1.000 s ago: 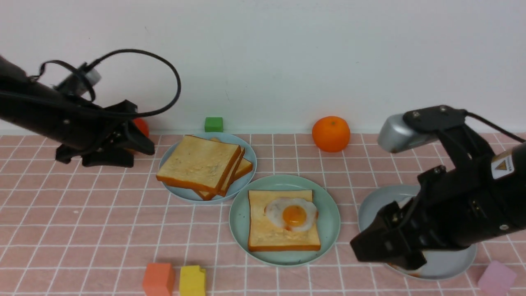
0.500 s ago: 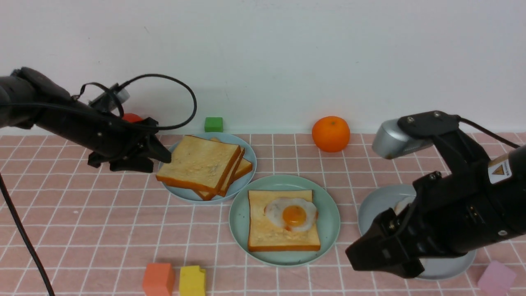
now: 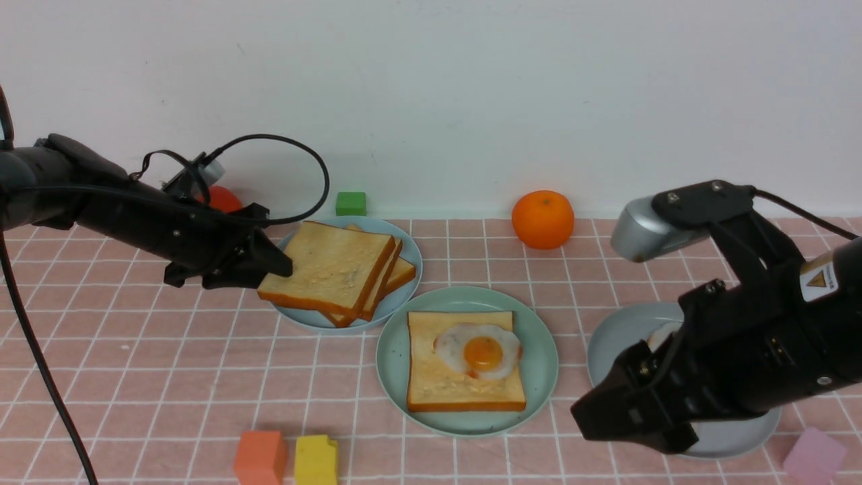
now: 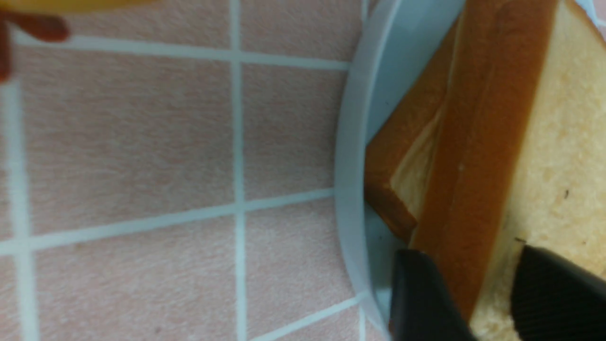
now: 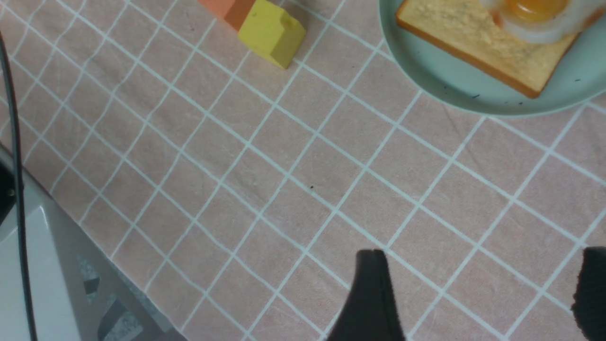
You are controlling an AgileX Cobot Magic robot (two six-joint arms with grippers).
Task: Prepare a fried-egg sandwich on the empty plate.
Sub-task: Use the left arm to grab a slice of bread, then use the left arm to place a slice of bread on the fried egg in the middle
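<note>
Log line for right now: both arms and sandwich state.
left gripper: jaws straddle top toast slice edge, grip unclear | right gripper: open, empty | mint-green plate: base toast with fried egg, uncovered

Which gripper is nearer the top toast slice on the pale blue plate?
Left. The left gripper straddles the top toast slice at its edge; the right gripper hangs far off, beyond the mint-green plate, by the grey-blue plate.

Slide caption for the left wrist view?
Left gripper straddling the top toast at its crust edge, over the blue plate.
</note>
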